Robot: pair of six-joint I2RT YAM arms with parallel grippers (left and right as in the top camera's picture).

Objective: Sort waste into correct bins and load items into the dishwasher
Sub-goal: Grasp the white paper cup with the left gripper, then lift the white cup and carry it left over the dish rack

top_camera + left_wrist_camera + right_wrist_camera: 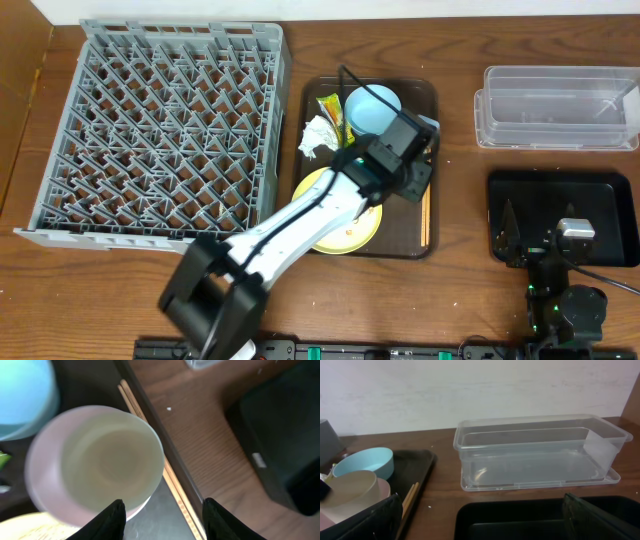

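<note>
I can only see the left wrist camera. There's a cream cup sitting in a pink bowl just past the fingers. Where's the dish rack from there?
Observer: In the overhead view the grey dish rack sits just left of the brown tray that holds your bowl, and it has no dishes in it.
Operator: Is there any waste on that tray?
Observer: Yes. A crumpled white tissue and a yellow-green wrapper lie just left of the blue bowl.
Operator: What's the right arm doing?
Observer: The right gripper is open and hangs over the black tray, well away from your tray.
</note>
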